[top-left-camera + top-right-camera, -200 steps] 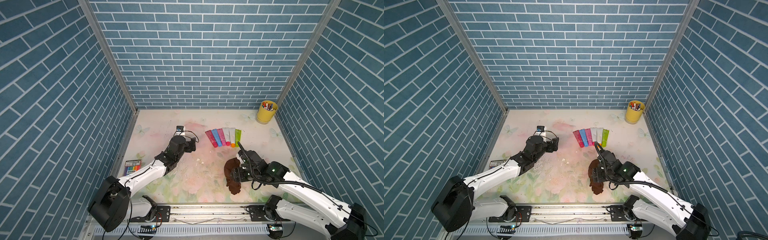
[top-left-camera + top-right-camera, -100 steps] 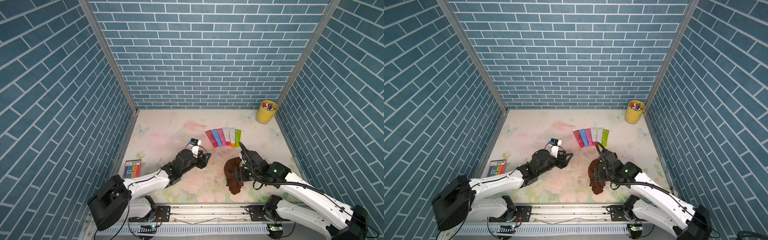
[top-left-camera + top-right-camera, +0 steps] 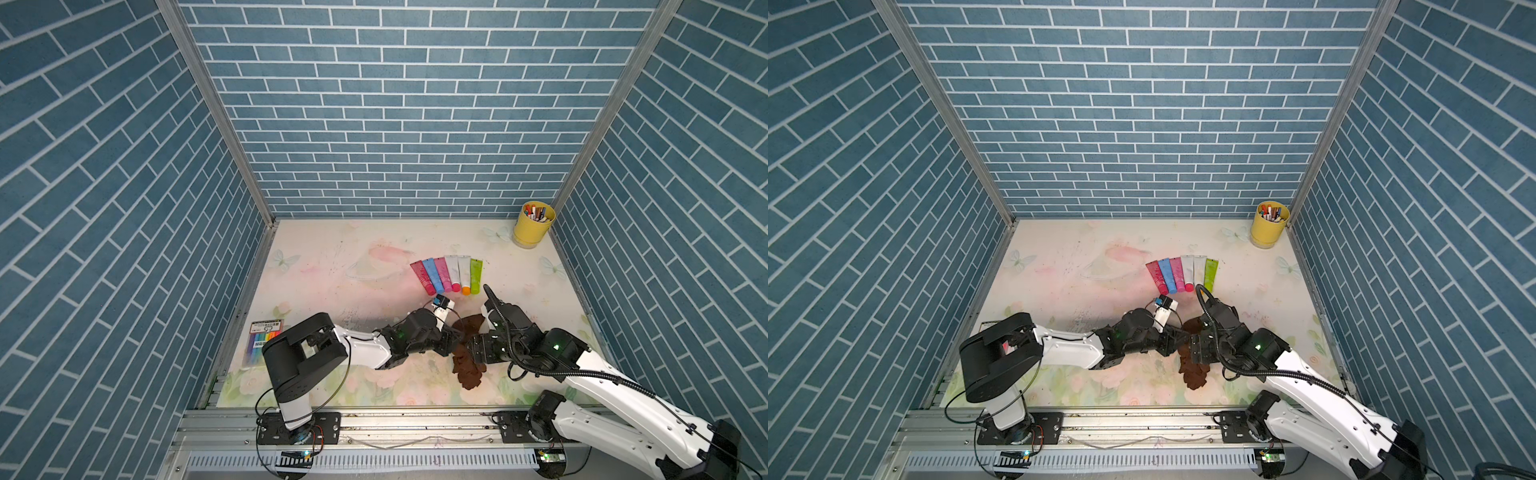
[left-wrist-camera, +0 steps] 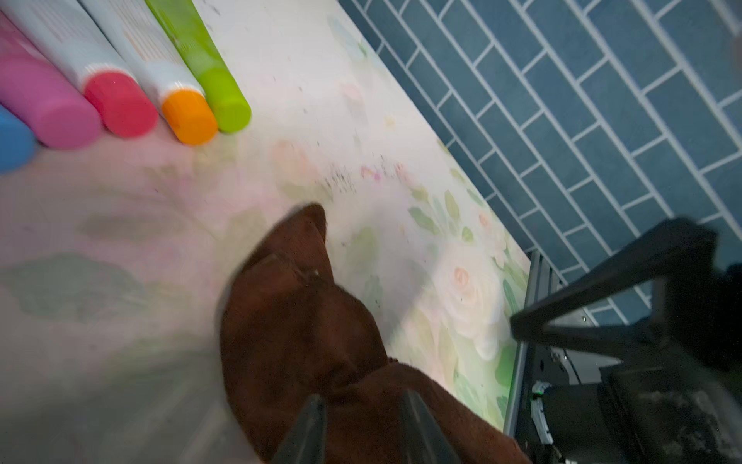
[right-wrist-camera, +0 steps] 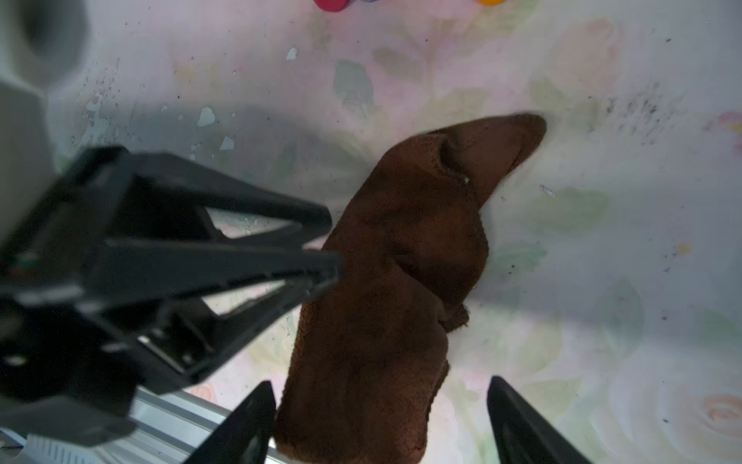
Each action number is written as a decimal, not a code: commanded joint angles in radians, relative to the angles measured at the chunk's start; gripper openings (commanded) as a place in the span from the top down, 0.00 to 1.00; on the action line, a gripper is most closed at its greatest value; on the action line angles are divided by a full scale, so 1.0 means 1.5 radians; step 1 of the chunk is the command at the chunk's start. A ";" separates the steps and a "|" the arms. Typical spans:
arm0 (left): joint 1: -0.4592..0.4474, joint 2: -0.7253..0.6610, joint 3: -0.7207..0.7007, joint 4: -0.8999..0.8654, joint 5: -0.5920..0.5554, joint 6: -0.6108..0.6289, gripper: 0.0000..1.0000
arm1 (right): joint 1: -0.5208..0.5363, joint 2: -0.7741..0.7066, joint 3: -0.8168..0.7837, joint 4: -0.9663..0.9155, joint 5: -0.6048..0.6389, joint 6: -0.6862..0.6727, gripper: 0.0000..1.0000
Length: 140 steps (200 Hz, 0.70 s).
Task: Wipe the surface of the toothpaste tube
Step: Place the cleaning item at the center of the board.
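A second ago the left gripper [image 4: 361,395] hung spread open, well away from the brown cloth [image 3: 467,365]. It has since swung over to the cloth, and its fingers have narrowed but do not yet clamp the cloth (the wrist view is blurred, but a gap plainly remains between them). The right gripper [image 5: 381,383] is released, its jaws wide astride the same cloth. The toothpaste tubes [image 3: 446,274] lie side by side a little beyond the cloth, caps pointing toward it and apart from it, touched by neither arm. The wiper looks not yet secured, so wiping has probably not begun.
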 commanded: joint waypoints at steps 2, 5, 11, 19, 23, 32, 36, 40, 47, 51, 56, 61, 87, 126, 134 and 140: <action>-0.024 0.024 -0.004 0.044 0.012 -0.014 0.68 | -0.009 -0.014 -0.005 -0.013 0.035 0.008 0.17; -0.025 0.027 -0.008 0.049 0.012 -0.017 0.68 | -0.010 -0.017 -0.005 -0.014 0.040 0.008 0.17; -0.028 0.032 -0.017 0.064 0.010 -0.024 0.70 | -0.012 -0.023 -0.005 -0.015 0.048 0.008 0.17; -0.031 0.037 -0.028 0.082 0.010 -0.033 0.71 | -0.017 -0.031 -0.005 -0.018 0.055 0.008 0.16; -0.033 0.041 -0.030 0.086 0.010 -0.034 0.71 | -0.019 -0.035 -0.004 -0.018 0.058 0.007 0.16; -0.040 0.049 -0.029 0.084 0.007 -0.034 0.72 | -0.025 -0.044 -0.002 -0.019 0.061 0.008 0.16; -0.043 0.053 -0.026 0.079 0.003 -0.032 0.72 | -0.028 -0.048 -0.001 -0.019 0.062 0.007 0.16; -0.045 0.058 -0.024 0.072 -0.002 -0.030 0.73 | -0.030 -0.053 0.001 -0.020 0.062 0.006 0.16; -0.050 0.065 -0.018 0.059 -0.010 -0.025 0.73 | -0.034 -0.060 0.006 -0.021 0.064 0.005 0.15; -0.052 0.070 -0.015 0.054 -0.016 -0.023 0.73 | -0.036 -0.063 0.010 -0.022 0.066 0.004 0.15; -0.054 0.075 -0.013 0.050 -0.020 -0.022 0.74 | -0.038 -0.067 0.015 -0.024 0.069 0.003 0.15; -0.054 0.080 -0.012 0.048 -0.024 -0.022 0.74 | -0.040 -0.071 0.022 -0.027 0.071 0.002 0.14; -0.052 0.033 -0.029 0.027 -0.089 -0.005 0.59 | -0.048 -0.080 0.048 -0.029 0.106 -0.008 0.09; -0.032 -0.195 -0.020 -0.177 -0.392 0.103 0.27 | -0.096 -0.067 0.047 0.037 0.261 -0.064 0.02; -0.016 -0.242 -0.026 -0.198 -0.439 0.128 0.24 | -0.114 -0.061 0.043 0.067 0.283 -0.094 0.01; 0.001 -0.280 -0.032 -0.214 -0.467 0.149 0.22 | -0.129 -0.055 0.042 0.085 0.299 -0.111 0.01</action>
